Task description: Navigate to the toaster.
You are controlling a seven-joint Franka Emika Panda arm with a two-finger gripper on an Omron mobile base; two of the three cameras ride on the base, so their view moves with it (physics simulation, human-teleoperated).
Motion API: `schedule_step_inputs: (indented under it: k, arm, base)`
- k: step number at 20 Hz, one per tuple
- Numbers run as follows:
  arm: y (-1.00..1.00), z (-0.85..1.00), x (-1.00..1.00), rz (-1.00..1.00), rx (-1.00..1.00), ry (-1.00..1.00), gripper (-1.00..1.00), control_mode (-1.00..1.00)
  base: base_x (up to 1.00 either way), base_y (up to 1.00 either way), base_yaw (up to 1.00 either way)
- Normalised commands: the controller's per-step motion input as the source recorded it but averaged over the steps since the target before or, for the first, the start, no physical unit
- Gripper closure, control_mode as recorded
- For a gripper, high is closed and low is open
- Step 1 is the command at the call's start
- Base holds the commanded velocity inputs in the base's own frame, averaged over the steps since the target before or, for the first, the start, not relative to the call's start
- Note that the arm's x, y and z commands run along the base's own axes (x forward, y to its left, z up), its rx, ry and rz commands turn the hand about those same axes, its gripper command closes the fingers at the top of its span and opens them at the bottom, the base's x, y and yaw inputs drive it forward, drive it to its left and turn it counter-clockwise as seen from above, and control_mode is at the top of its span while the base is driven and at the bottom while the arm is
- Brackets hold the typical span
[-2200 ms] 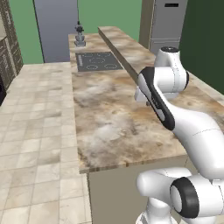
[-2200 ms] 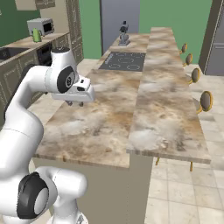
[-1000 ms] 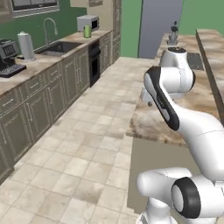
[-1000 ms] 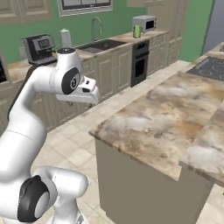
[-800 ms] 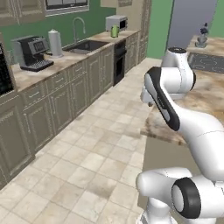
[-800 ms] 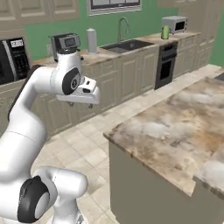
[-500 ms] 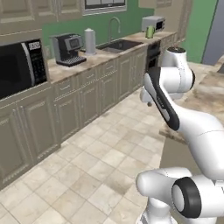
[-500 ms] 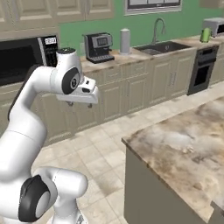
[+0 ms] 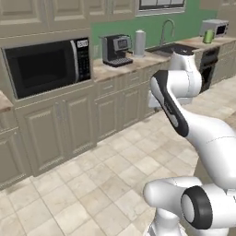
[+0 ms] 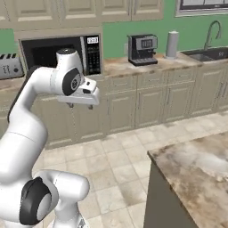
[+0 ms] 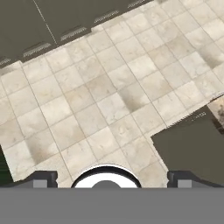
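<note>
The toaster (image 10: 10,65) sits at the far left of the wall counter (image 10: 133,65), left of the microwave (image 10: 58,53) and well apart from the coffee machine (image 10: 142,49) further right. My jaws (image 11: 106,178) are empty and parted wide above the floor tiles (image 11: 109,100). To do this well I judge I should swing the base further left until the toaster is centred ahead, then drive in squarely, keeping my folded arm clear of the island (image 10: 196,164).

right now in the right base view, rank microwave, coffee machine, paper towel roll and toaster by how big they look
1. microwave
2. coffee machine
3. toaster, cut by the frame edge, so unsure against the roll
4. paper towel roll
</note>
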Motion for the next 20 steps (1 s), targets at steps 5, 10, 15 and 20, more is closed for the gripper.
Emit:
schedule_step_inputs:
  k: [5,10,15,20]
  arm:
    - [0.00,0.00,0.00,0.00,0.00,0.00,-1.00,1.00]
    - [0.00,0.00,0.00,0.00,0.00,0.00,-1.00,1.00]
    - [0.00,0.00,0.00,0.00,0.00,0.00,-1.00,1.00]
    - [0.00,0.00,0.00,0.00,0.00,0.00,-1.00,1.00]
  base:
    - [0.01,0.13,0.48]
    - [0.39,0.42,0.41]
    - [0.85,0.63,0.33]
    - [0.98,0.83,0.17]
